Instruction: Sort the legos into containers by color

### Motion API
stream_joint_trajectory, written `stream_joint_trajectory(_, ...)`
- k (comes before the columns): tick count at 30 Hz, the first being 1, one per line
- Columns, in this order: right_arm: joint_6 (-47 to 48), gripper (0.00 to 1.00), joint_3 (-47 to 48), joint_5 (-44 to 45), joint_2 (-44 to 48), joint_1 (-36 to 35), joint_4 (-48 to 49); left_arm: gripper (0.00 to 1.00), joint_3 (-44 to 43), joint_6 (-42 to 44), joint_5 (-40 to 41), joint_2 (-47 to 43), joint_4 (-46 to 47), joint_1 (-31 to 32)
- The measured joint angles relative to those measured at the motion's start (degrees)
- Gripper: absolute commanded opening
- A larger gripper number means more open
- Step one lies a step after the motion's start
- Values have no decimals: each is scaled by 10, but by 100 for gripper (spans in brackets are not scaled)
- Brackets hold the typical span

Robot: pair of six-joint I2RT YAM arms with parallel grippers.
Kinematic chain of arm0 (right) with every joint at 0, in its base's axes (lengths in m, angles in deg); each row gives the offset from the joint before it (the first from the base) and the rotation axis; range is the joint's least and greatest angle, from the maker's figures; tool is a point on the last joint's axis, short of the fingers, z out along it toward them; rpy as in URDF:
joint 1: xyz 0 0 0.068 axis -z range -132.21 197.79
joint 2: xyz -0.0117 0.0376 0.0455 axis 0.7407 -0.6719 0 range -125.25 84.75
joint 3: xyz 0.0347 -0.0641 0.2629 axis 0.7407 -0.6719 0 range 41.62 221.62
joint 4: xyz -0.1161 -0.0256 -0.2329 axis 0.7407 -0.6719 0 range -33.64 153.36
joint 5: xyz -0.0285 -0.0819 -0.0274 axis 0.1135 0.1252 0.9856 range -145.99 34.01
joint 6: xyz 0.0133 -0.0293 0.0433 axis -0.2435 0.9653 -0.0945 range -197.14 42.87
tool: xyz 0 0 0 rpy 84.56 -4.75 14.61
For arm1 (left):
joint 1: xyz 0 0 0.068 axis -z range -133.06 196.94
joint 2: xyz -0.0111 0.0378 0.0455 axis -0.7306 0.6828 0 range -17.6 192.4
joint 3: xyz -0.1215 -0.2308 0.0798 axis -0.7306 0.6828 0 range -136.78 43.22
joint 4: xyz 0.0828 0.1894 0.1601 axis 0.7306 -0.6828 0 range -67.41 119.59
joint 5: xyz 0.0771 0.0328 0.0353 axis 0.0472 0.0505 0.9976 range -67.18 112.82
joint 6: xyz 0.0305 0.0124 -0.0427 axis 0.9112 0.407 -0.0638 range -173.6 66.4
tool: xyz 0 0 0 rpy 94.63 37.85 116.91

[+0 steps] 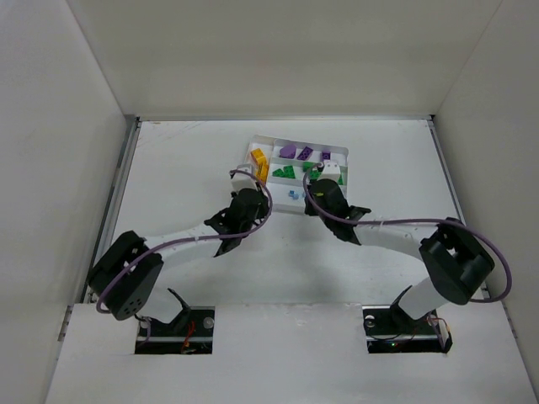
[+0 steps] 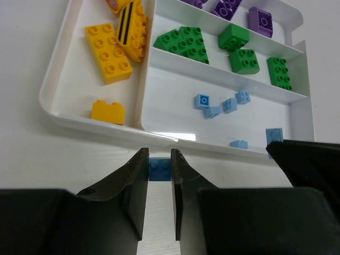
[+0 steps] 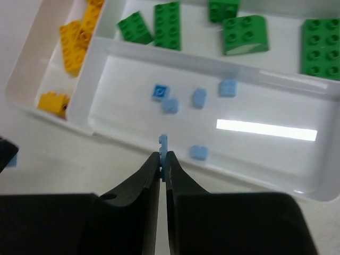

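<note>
The white tray [image 1: 344,153] holds yellow bricks [image 2: 109,53] in its end section. Its strips hold purple [image 2: 260,21], green [image 2: 183,41] and small pale blue bricks [image 2: 220,103]. My left gripper [image 2: 159,159] is closed on a blue brick [image 2: 159,169] held above the table, just outside the tray's near rim [image 2: 106,127]. My right gripper [image 3: 163,157] is shut on a thin pale blue brick [image 3: 163,142] held on edge over the near rim [image 3: 255,178] of the blue strip. In the top view the left gripper [image 1: 244,187] and right gripper [image 1: 317,187] both sit at the tray's near side.
The right gripper's dark body [image 2: 311,159] shows in the left wrist view, close to the right of my left fingers. White walls enclose the table on three sides. The arms' purple cables [image 1: 370,220] arch above the table.
</note>
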Motion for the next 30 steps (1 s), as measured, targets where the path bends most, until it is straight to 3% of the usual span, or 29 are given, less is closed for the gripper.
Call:
stream_joint_trajectory(5,-12,51,11,4,-35,46,-1,17,-71,13,-2,84,9,11)
stream_joint_trajectory(12,-15,54,-13,8,15,48,2,19,-170,37,-13,197,19,14)
stream_joint_trajectory(14,-18,54,-38,13,51,48,7,29,-190,42,-17,221,17,14)
stream_joint_trajectory(19,-32,57,-115,33,138,48,12,66,-201,46,-23,231,4,13)
stream_joint_trajectory(20,-35,59,-130,36,153,48,12,78,-196,45,-23,227,4,12)
stream_joint_trajectory(21,-40,60,-146,40,168,48,12,100,-187,47,-24,219,3,11)
stream_joint_trajectory(23,-46,67,-167,45,190,48,11,100,-149,44,-23,180,-1,5)
stream_joint_trajectory(24,-49,81,-176,49,200,48,11,100,-128,42,-21,155,-5,0)
stream_joint_trajectory(25,-54,100,-184,51,209,48,11,100,-102,41,-17,122,-12,-7)
stream_joint_trajectory(30,-64,100,-204,72,240,49,3,100,-1,32,29,-94,-68,-36)
